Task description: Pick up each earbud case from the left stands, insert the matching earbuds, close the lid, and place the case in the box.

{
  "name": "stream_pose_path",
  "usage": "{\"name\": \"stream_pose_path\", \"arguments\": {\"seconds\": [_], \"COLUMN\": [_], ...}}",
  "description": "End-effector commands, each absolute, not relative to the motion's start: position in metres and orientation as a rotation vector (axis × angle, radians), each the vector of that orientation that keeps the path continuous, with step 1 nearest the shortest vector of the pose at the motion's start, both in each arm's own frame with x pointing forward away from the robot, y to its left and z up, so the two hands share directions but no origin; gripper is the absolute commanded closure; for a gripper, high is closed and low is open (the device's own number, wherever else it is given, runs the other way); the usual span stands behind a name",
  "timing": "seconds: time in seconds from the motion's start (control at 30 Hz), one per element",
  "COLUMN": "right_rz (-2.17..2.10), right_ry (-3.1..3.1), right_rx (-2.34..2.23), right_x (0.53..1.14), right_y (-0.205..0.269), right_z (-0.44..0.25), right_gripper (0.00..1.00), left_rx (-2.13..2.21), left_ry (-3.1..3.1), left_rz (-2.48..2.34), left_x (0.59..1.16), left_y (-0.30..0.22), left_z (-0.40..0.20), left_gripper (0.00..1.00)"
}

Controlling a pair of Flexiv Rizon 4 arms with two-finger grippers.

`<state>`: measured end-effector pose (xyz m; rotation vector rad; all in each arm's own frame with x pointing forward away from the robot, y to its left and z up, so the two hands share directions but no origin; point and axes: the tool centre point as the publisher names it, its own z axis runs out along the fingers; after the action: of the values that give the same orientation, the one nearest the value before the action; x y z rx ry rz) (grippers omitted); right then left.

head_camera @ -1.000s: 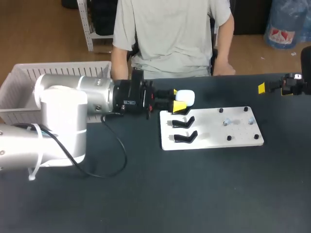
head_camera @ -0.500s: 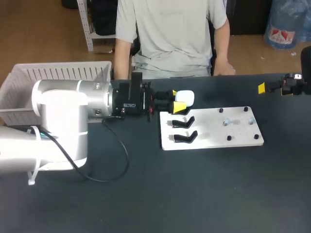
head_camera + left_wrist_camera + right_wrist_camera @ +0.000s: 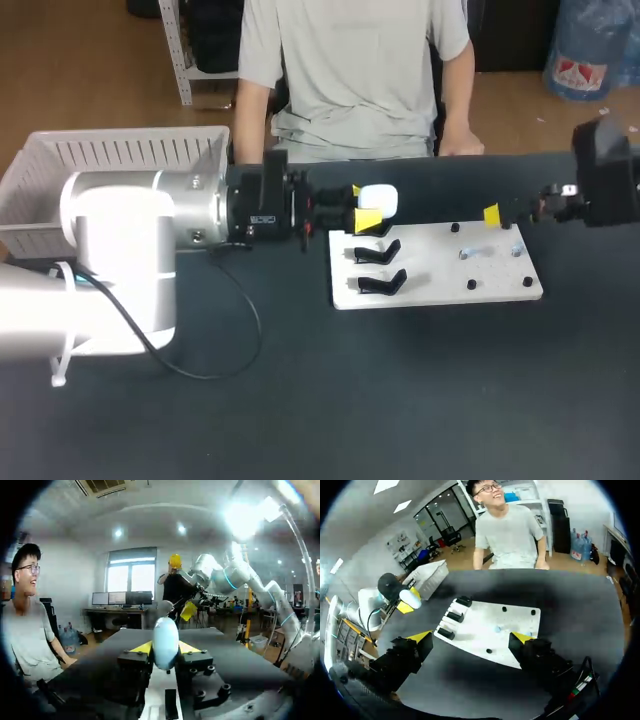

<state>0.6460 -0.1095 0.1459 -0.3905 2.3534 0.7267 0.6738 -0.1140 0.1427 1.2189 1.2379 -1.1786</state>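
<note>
Head view: the left gripper (image 3: 362, 208) clamps the white rounded earbud case (image 3: 381, 199) between both yellow tips. It holds the case above the dark table (image 3: 300, 400), just past the far left corner of the flat white board (image 3: 440, 288). Left wrist view confirms the grasp: the case stands on end between the tips and protrudes ahead of them, toward the right arm. Whether the lid is open cannot be determined.

The three black hooked stands (image 3: 380, 267) on the board's left half carry nothing. Two small pale pieces (image 3: 466, 252), judged to be the earbuds, lie on the board's right half, near the right gripper (image 3: 495, 214). Right wrist view shows that gripper's fingers spread wide with nothing between them.

Judgement: the right arm is nearer the earbuds, and the case lies well to their left.
</note>
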Motion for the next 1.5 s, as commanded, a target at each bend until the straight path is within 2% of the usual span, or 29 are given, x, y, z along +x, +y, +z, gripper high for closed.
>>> {"name": "stream_pose_path", "arguments": {"seconds": [0.03, 0.87, 1.5], "right_rz": [0.733, 0.868, 0.869], "right_ry": [2.344, 2.388, 2.416], "right_rx": [-0.400, -0.590, -0.625], "right_x": [0.625, 0.617, 0.632], "right_y": [-0.097, -0.016, -0.005], "right_z": [0.150, 0.152, 0.148], "right_gripper": [0.00, 0.00, 0.00], "left_rx": [1.179, 1.217, 1.240], "left_ry": [1.251, 1.227, 1.219], "left_rz": [-1.155, -1.225, -1.245], "left_x": [0.665, 0.651, 0.649], "left_y": [-0.114, -0.135, -0.140], "left_z": [0.142, 0.134, 0.133], "left_gripper": [1.00, 1.00, 1.00]}}
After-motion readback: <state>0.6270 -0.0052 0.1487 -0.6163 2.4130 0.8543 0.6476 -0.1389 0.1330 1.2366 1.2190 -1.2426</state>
